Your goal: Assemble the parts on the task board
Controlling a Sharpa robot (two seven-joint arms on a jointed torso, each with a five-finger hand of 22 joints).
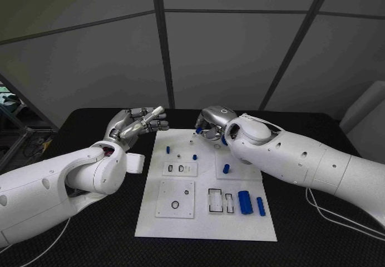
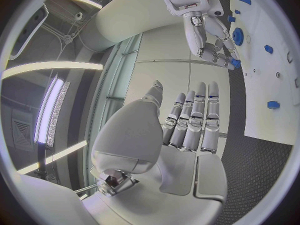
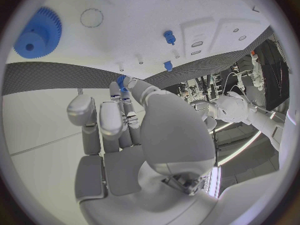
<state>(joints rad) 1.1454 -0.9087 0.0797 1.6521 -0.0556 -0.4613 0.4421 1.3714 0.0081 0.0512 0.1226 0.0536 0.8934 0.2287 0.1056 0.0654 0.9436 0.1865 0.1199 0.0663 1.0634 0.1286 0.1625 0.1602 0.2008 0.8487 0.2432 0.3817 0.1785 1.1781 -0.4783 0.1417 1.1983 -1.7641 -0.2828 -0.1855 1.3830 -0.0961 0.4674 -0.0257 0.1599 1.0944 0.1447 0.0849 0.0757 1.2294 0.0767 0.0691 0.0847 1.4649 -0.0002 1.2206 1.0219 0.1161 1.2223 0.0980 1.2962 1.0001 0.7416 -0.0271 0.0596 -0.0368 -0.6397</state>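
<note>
The robot's left arm [image 1: 56,181] is a chain of glossy white, rounded plastic shells, thick at the elbow, with a dark reddish opening near the wrist joint and a small white box-shaped block on the wrist's side. Its left hand [image 1: 138,123] is silver-grey metal with jointed, segmented fingers, pale on the tips. The right arm [image 1: 305,161] has the same smooth white casing, dotted with small dark screw holes, and a thin white cable runs along it and trails below the forearm. The right hand [image 1: 213,122] is silver too, with a domed, polished back and a broad matt-grey palm [image 3: 119,170].
</note>
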